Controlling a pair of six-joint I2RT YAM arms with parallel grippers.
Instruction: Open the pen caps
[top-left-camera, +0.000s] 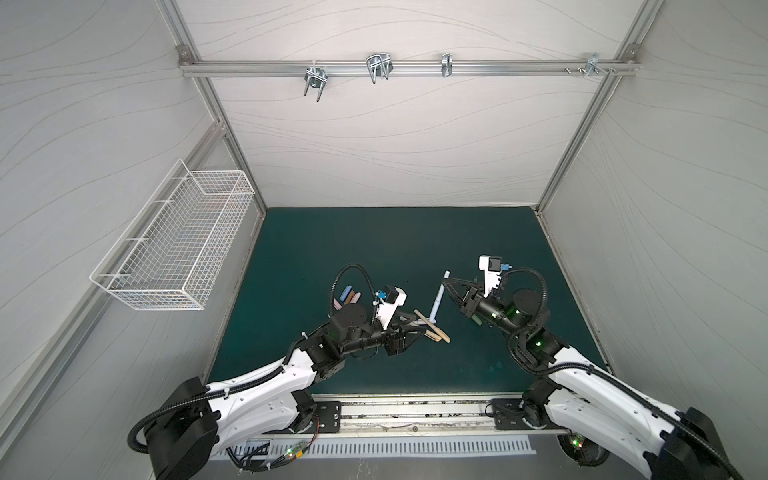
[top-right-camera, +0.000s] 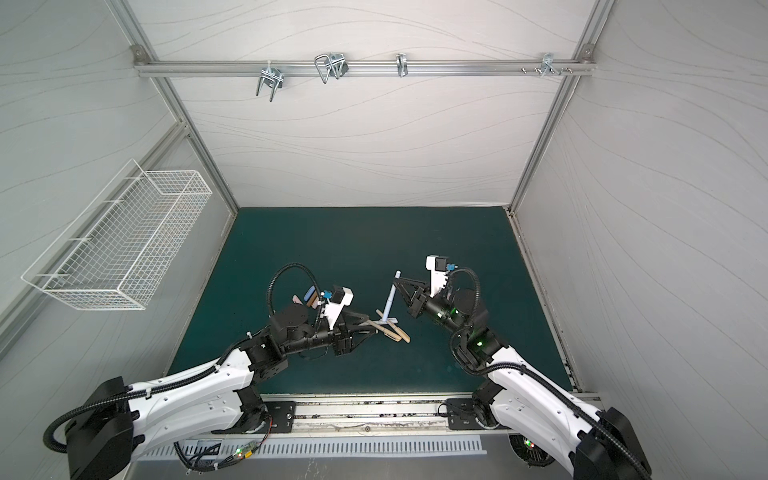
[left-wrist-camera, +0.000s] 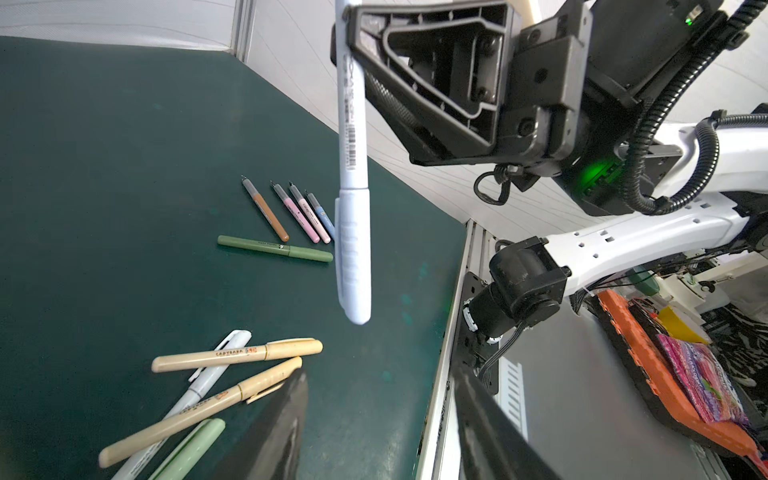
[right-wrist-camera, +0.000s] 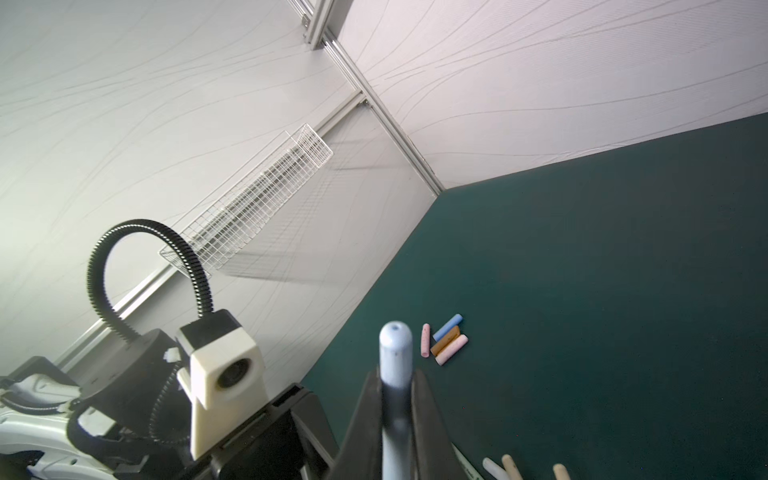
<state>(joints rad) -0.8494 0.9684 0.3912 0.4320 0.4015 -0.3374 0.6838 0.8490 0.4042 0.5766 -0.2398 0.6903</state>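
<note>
A wire basket (top-left-camera: 174, 245) hangs on the left wall and a rail with hooks (top-left-camera: 407, 66) crosses the back wall. On the green tabletop (top-left-camera: 374, 249), four loose caps (right-wrist-camera: 446, 338) in pink, blue and brown lie clustered on the left. On the right, four uncapped pens (left-wrist-camera: 299, 212) lie side by side, with a capped green pen (left-wrist-camera: 274, 248) just beside them. In the middle, two tan pens (left-wrist-camera: 237, 355), a white pen (left-wrist-camera: 208, 378) and another green pen (left-wrist-camera: 195, 444) lie crossed in a pile.

The left arm reaches in low. The left gripper (top-left-camera: 422, 330) hovers at that pile with its fingers (left-wrist-camera: 291, 415) apart and nothing between them. The right arm is raised. The right gripper (right-wrist-camera: 395, 378) is clamped on the upper end of a pale blue pen (left-wrist-camera: 353, 124), which hangs tilted above the tabletop. Its cap (left-wrist-camera: 353, 257) is on at the lower end, near the pile.
</note>
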